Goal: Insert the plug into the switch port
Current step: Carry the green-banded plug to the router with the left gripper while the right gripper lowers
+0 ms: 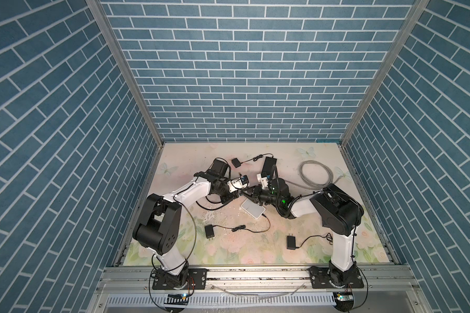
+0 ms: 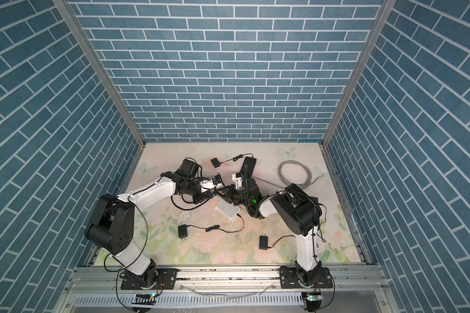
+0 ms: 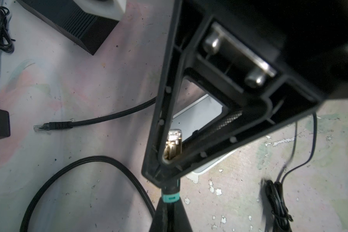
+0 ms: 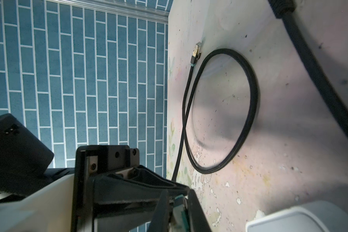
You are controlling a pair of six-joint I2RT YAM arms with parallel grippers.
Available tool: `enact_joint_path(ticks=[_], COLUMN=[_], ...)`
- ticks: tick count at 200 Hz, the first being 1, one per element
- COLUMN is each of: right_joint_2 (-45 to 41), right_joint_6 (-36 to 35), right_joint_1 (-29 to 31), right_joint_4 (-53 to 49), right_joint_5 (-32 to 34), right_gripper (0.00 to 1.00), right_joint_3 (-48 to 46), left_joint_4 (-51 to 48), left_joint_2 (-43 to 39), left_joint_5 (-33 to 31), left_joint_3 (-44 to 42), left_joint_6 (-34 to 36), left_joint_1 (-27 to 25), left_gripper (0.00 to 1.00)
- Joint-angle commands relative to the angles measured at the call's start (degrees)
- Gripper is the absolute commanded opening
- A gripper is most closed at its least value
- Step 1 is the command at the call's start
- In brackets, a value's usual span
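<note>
The left gripper (image 1: 238, 194) squeezes one gold plug (image 3: 173, 143) tight. The right gripper (image 4: 178, 209) pinches the same plug by its green band, just above the one white box (image 1: 253, 210). Three black chargers (image 1: 209, 231) and one grey wire ring (image 1: 315, 173) lie around.

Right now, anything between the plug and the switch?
No visible object. The left gripper holds the plug by the white switch; the right gripper pinches its teal collar. Ports aren't visible.
</note>
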Motion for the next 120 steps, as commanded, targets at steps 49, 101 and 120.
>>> enact_joint_path(ticks=[49,101,120], right_joint_2=[0.26,0.69,1.17], right_joint_6=[3.37,5.27,6.34], right_joint_1=[0.11,0.1,0.14], right_joint_4=[4.11,5.1,6.35], right_joint_5=[1.72,1.66,1.72], right_gripper=[0.1,0.09,0.09], right_joint_3=[-2.11,-1.69,-1.59], left_joint_4=[8.55,13.2,13.57], left_joint_2=[-2.97,-3.68,-3.48], left_joint_5=[-1.78,0.46,1.92], left_joint_3=[-3.48,-5.57,-5.49], left_joint_6=[-4.27,-6.02,-6.16], left_joint_1=[0.3,0.26,-0.16], left_gripper=[0.27,0.35,0.36])
